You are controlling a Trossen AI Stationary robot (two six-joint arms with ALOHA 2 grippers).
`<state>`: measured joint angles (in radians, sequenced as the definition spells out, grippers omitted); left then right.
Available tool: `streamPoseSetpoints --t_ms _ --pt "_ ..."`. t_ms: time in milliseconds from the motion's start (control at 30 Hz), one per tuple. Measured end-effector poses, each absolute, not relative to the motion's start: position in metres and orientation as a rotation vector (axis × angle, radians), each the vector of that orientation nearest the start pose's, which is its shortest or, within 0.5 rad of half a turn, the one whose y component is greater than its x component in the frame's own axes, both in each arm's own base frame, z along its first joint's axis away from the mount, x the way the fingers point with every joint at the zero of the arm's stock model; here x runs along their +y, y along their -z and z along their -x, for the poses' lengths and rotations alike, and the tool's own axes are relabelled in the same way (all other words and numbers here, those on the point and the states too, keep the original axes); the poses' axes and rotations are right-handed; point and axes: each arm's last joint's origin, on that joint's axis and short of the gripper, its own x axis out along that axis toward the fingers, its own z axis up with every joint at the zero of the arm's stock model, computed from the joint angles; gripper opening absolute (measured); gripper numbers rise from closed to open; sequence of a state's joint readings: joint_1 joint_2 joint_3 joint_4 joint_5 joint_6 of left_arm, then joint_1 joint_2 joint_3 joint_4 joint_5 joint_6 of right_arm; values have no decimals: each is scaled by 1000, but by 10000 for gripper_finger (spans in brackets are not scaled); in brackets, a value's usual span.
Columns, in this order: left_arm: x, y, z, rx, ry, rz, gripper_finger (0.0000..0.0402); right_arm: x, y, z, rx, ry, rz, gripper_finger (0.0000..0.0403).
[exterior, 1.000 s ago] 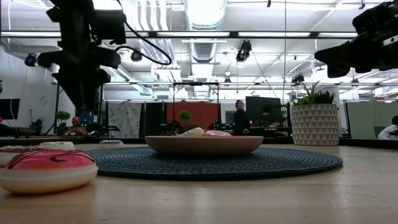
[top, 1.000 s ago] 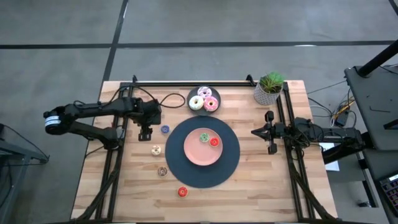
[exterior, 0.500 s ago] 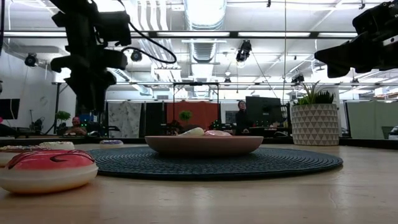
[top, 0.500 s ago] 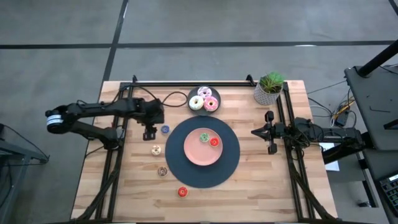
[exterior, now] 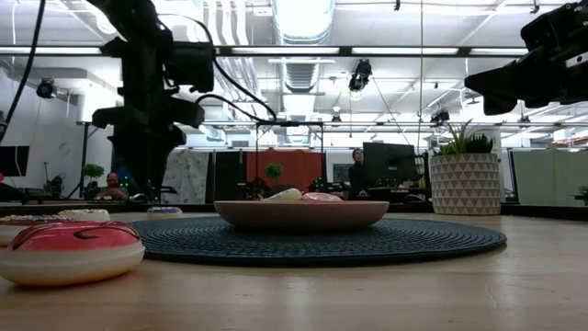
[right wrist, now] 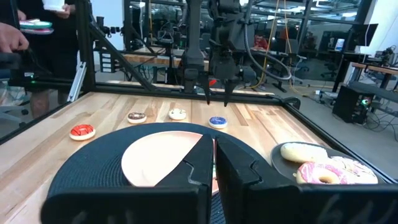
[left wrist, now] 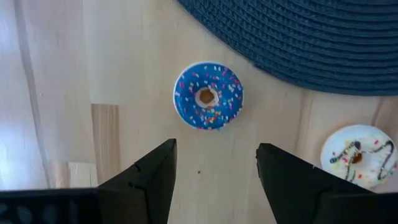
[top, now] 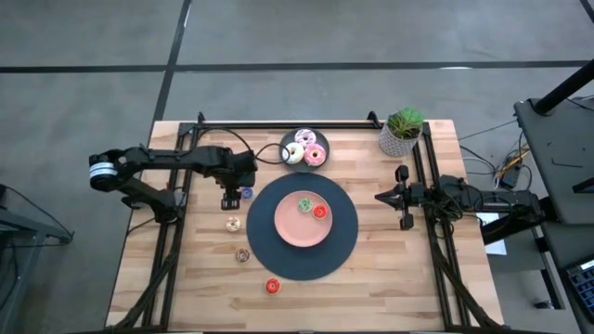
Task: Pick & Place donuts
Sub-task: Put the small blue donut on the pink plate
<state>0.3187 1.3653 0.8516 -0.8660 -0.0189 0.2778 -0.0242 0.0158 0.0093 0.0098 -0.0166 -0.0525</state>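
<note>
My left gripper hovers open just left of the tiny blue sprinkled donut, which lies flat on the wood beside the mat. In the left wrist view the blue donut sits ahead of the gripper, and a tiny white donut lies off to one side. A green donut and a red donut lie on the pink plate. The three larger donuts sit on the small dark plate. My right gripper waits shut at the table's right side.
The pink plate rests on a round dark woven mat. A tan donut, a brown donut and a red donut lie on the wood left of and near the mat. A potted plant stands at the far right corner.
My left gripper has moved toward the table's right, closing in on the blue donut, and has stayed open. The donuts have not moved.
</note>
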Motion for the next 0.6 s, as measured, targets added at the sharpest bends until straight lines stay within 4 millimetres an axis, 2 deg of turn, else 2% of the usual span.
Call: streamPoseSetpoints --t_ms 600 --pt "77 -205 -231 1273 -129 -26 193 -2 -166 -98 -3 8 53 9"
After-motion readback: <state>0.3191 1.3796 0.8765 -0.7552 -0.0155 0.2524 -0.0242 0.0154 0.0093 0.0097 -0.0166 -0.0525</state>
